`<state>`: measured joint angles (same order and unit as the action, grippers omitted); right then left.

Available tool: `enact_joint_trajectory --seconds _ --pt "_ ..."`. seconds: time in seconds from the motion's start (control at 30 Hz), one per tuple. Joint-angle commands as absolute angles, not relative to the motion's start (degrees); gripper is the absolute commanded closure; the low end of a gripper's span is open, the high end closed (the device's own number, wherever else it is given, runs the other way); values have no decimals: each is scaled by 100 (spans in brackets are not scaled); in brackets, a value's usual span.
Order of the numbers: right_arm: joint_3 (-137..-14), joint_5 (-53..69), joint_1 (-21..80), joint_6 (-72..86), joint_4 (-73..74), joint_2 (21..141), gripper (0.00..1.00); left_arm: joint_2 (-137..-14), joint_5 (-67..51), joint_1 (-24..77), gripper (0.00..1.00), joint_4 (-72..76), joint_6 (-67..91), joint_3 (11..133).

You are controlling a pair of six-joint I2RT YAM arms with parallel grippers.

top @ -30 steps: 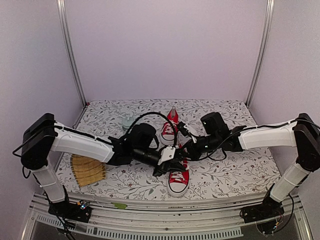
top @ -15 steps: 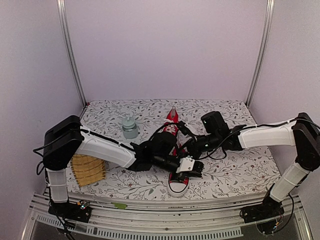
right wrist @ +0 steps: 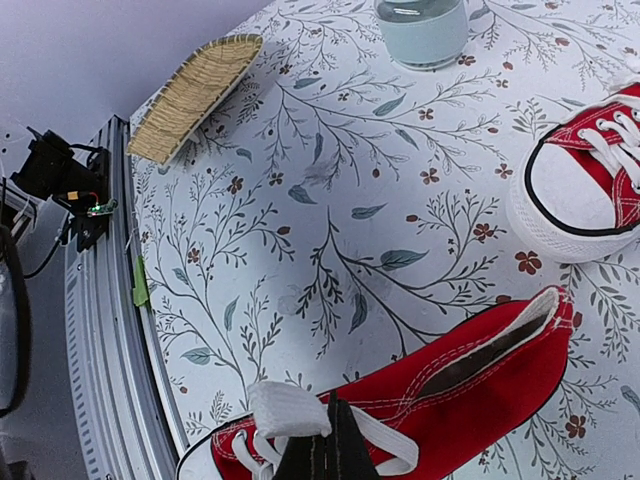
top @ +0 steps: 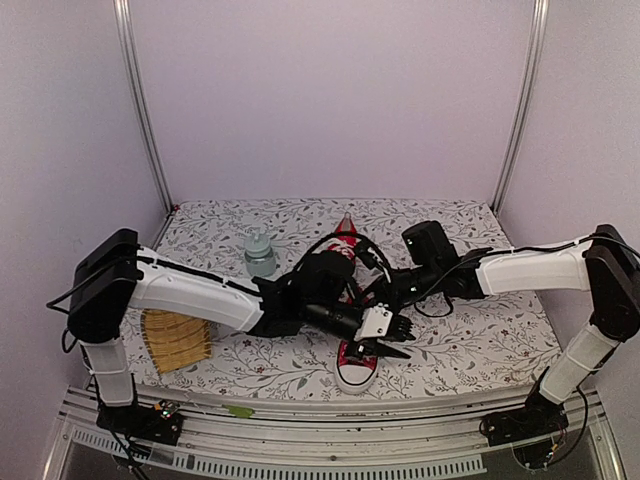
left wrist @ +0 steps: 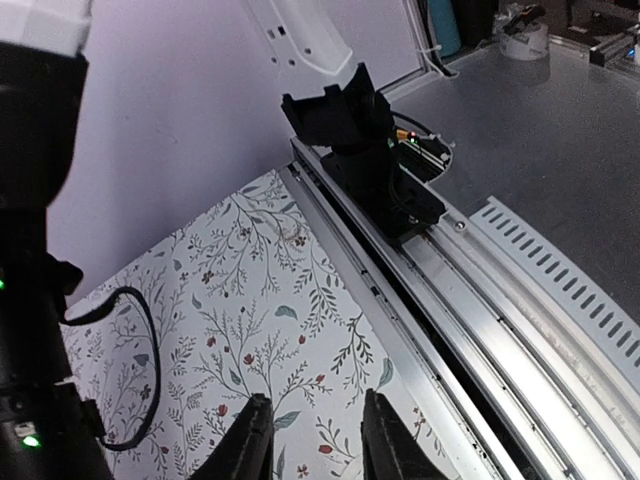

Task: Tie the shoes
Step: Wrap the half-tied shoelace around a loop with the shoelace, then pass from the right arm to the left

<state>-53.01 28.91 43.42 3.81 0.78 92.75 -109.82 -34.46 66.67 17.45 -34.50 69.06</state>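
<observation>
Floral tablecloth [right wrist: 330, 200]: our right gripper [right wrist: 325, 440] pinches a white lace [right wrist: 285, 408] on the small red canvas sneaker [right wrist: 480, 370]; our left gripper [left wrist: 315, 412] gapes empty.

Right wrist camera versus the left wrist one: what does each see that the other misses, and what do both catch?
Only the right wrist view shows the near shoe, the far shoe, a woven mat and a bottle. Only the left wrist view shows the left gripper, open with nothing between its fingers. Both show the flowered cloth and the metal rail along the table's edge.
</observation>
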Motion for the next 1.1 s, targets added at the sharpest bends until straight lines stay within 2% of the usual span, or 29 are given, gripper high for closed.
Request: enact_joint_trajectory --seconds 0.0,0.33,0.43,0.57,0.7,0.77,0.97,1.07 --pt "-5422 2950 4329 256 160 9381 99 -10294 -3671 6704 70 1903 -3362 6632" --pt "-5440 3020 4328 159 149 9432 99 -8884 -3530 5912 73 2310 -2803 5159" --pt "-5464 3055 4325 163 183 9525 99 -8636 -3445 5578 73 3010 -2404 4454" --pt "-5444 3069 4329 157 110 9525 99 -8648 -3010 5190 72 4101 -1949 3621" --pt "-5431 3063 4327 157 -25 9545 99 -9110 -2634 4970 69 4850 -1842 3338" --pt "-5492 3058 4330 130 1 9614 99 -9407 -2630 4928 65 5202 -1802 3285" --pt "-5541 3071 4324 153 -10 9625 99 -10120 -3052 4858 38 6164 -1630 3205" --pt "-5542 3058 4324 149 -2 9607 99 -10442 -3354 4835 34 6229 -1708 3361"
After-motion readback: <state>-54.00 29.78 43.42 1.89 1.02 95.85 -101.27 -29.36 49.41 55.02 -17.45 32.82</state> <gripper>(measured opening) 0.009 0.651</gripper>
